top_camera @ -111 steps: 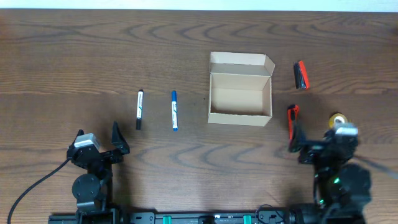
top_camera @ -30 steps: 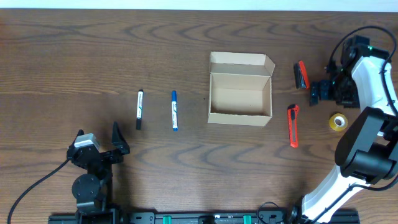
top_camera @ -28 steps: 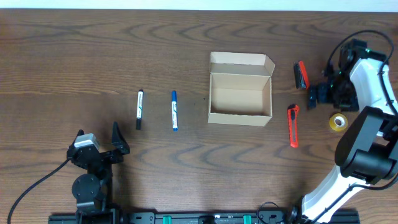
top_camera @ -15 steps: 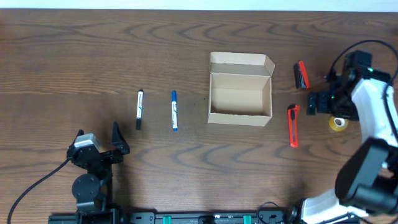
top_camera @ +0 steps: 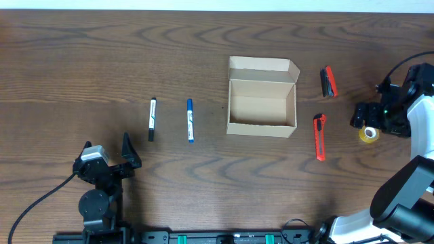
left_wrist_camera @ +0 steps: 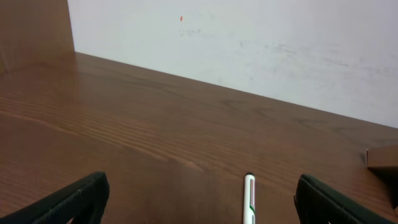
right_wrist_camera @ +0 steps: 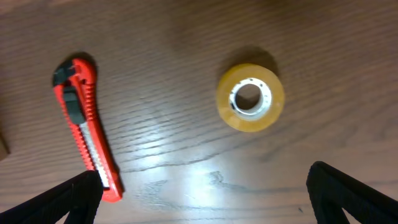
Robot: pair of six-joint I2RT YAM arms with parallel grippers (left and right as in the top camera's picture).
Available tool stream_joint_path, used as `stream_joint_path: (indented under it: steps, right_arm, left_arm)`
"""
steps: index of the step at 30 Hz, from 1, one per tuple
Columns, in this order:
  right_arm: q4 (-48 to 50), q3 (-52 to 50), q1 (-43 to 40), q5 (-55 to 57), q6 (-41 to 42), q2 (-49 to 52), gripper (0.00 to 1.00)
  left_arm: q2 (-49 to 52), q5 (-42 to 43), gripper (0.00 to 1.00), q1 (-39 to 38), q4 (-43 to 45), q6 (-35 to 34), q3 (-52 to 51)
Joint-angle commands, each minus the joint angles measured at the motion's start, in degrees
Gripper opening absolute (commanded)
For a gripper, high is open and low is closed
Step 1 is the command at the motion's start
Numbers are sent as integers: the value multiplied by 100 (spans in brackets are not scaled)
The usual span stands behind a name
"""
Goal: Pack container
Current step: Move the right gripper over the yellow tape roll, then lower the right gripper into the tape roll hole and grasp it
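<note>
The table (top_camera: 102,54) is dark brown wood with a strong wavy grain and a faint sheen where light falls on it. The container (top_camera: 262,97) sits a little right of the table's middle, its flap lid hinged up on the far side and its tan floor showing. Left of the container lie a blue marker (top_camera: 190,120) and, farther out, a black marker (top_camera: 152,118), parallel and apart. Right of the container a red box cutter (top_camera: 319,136) lies near its front corner, and a red and black stapler lies beside its lid. A roll of yellow tape (top_camera: 369,133) rests farther right. The right gripper (top_camera: 363,116) hangs over the tape side, well right of the container, jaws spread wide and holding nothing. The left gripper (top_camera: 107,150) sits low, well to the container's near left, likewise spread and unladen. A white wall (left_wrist_camera: 249,43), faintly scuffed, rises beyond the table's far edge.
</note>
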Motion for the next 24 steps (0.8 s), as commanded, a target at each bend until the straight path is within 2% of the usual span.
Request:
stream_joint_path:
  steps: [1,24]
  right_arm:
    - [33,22,13,-190,-173,98,99]
    - [348,-13,13,-170,-175,898,99]
  left_arm:
    - [-39,55,95,39,-278,17,-90]
    - [-39,55,95,39,-278,17,-90]
